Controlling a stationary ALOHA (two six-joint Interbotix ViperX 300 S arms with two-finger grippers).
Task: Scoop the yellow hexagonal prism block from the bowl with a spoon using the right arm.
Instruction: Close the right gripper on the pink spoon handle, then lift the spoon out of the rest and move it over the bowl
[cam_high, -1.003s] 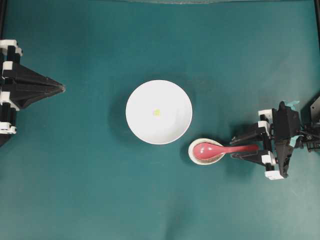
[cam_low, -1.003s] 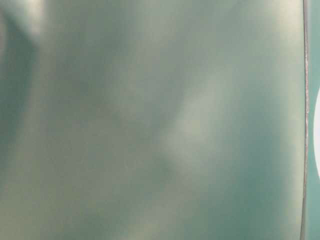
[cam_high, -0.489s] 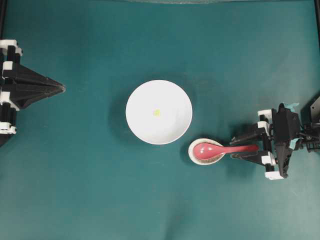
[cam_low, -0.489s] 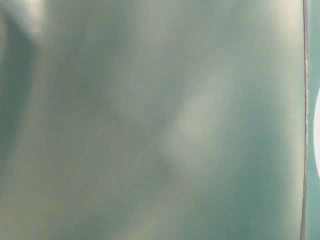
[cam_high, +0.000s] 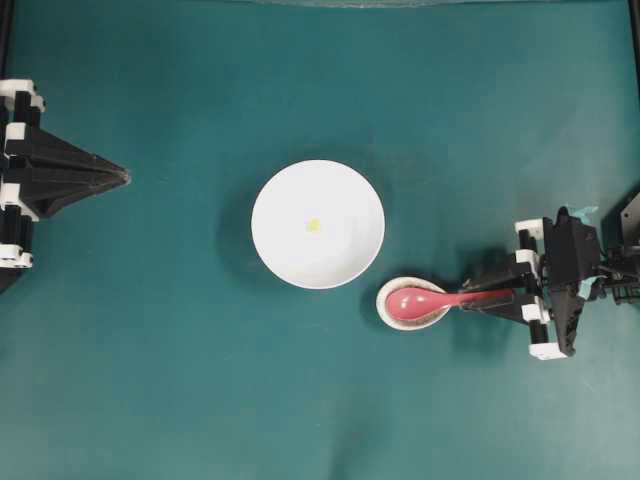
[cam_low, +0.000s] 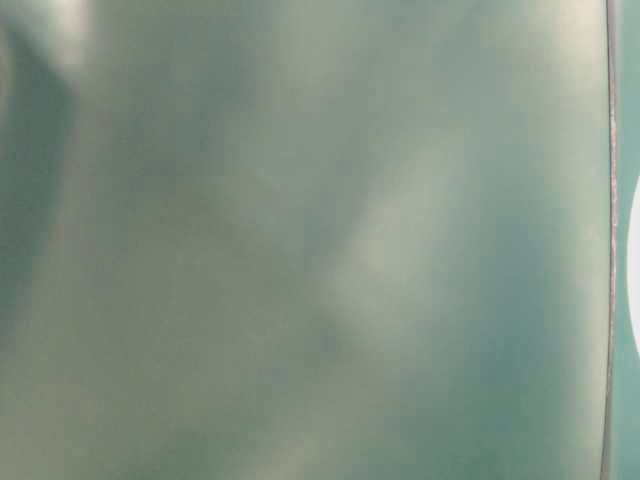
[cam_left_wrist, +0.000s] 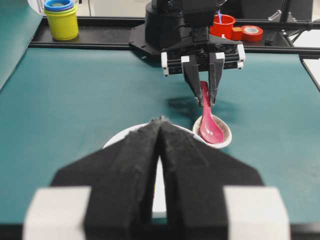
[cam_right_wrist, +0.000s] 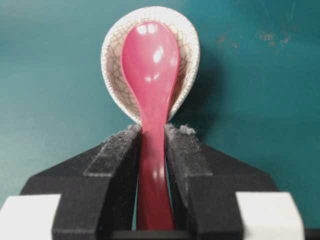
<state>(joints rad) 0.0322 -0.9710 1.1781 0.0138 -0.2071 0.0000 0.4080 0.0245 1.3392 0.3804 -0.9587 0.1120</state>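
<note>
Across the whole overhead view spreads a teal-green table cover, matte, faintly creased, bounded by dark rails at the left and right edges.

Near the middle: the bowl, white and glossy, with the yellow hexagonal prism block lying on its floor, slightly left of centre.

Just right of the bowl's near edge and nearly touching it: a small speckled cream dish cradling the scoop of the spoon, handle running right.

At the right side: the right gripper, pincer prongs closed in on the spoon's handle; in the right wrist view both padded fingers press against the pink handle from either side, scoop resting in the crackle-glazed dish.

At the far left: the left gripper, prongs drawn together to a point, holding nothing, well apart from the bowl.

Beyond the table, seen from the left wrist: a black ledge carrying stacked yellow and blue cups at the left, plus a red cup and a red tape roll at the right.

From table level, only a blurred grey-green haze, with a thin pale line and a sliver of white at the right edge.
</note>
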